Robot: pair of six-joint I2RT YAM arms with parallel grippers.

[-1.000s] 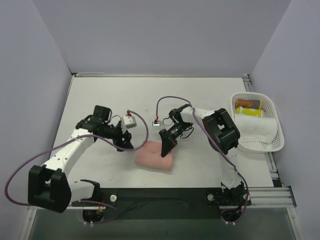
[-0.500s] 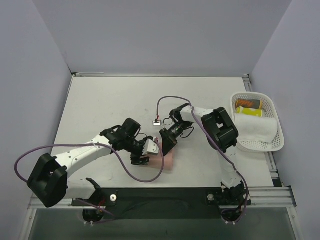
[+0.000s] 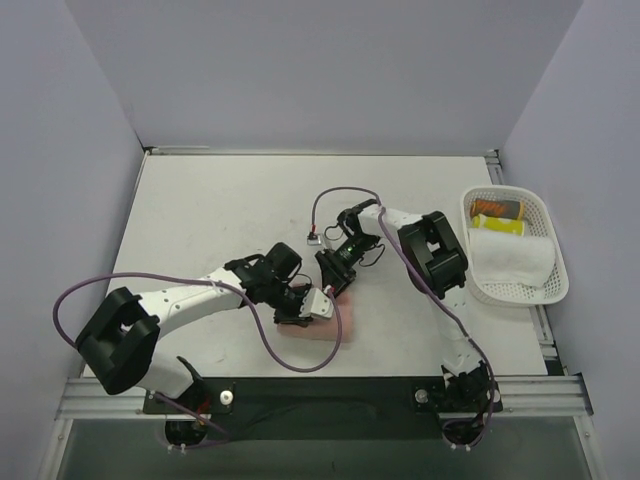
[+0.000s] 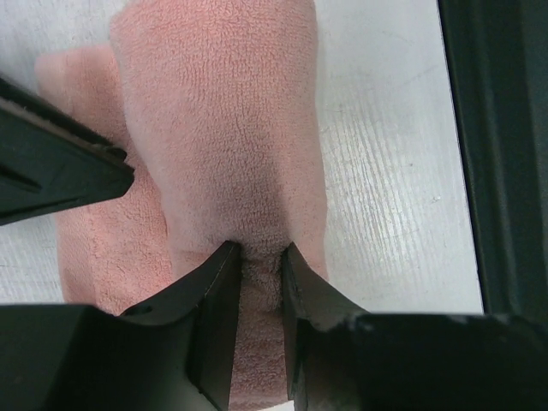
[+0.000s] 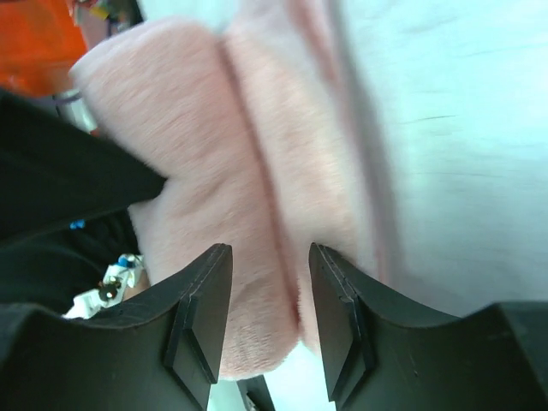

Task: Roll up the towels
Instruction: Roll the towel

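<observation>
**Pink towel pinched at the near edge, half rolled**

The pink towel (image 4: pixel 223 128) lies bunched in a thick, loose roll on the bench (image 3: pixel 200 210), close to the near edge and about midway along it. The left hand (image 4: pixel 257 250) is clamped on a raised ridge of the cloth, its two fingers squeezed onto a narrow fold at the end of the roll. The right hand (image 5: pixel 268 253) sits over the far side of the same towel with its fingers apart. The pile shows between them, and I cannot tell whether they press on it.

The white towel (image 3: pixel 515 258) is already a roll and lies in the basket (image 3: pixel 548 290) at the right edge of the bench.

Terry cloth like this is likely light, limp and grippy. It should not slide out of a pinch, but it will sag, spring open and drag its lower layers along. A single pinch on a ridge probably lifts only the top layer. A better hold would be at both ends of the roll, deep enough to catch every layer, so that it turns evenly.
</observation>
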